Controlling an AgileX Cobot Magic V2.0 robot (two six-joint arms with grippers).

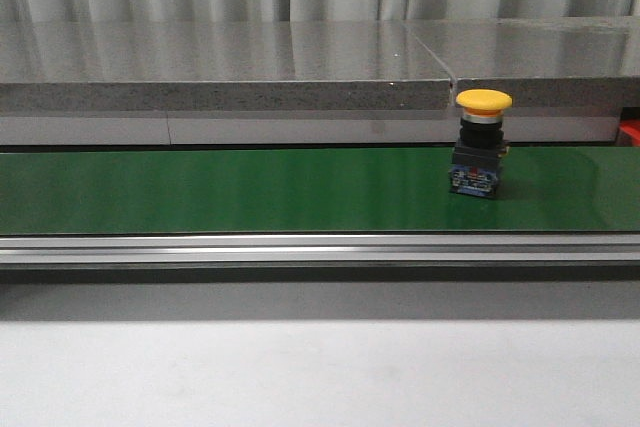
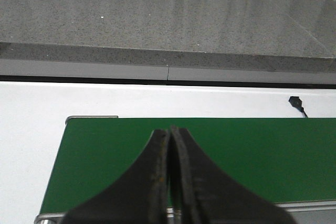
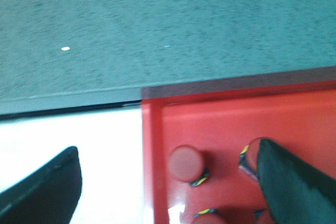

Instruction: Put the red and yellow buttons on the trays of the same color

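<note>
- On the green belt, toward its right end, stands a yellow button: a wide, flat yellow mushroom cap on a black collar, over a dark block with blue and reddish detail at the base.
- It stands upright, long axis vertical, cap up, about midway between the belt's near and far edges.
- The belt runs left to right across the white worktop, with a silver rail along its near edge; the rest of the belt shows bare green.
- A sliver of the red tray shows at the right edge of the front view, just past the belt.
- Left hand: fingers pressed together, holding nothing, above the left end of the belt.
- Right hand: spread wide, nothing between the fingers; one finger is over the white worktop, the other over the red tray.
- In that tray a red button stands cap up, with parts of others beside it, one partly hidden by the finger.
</note>
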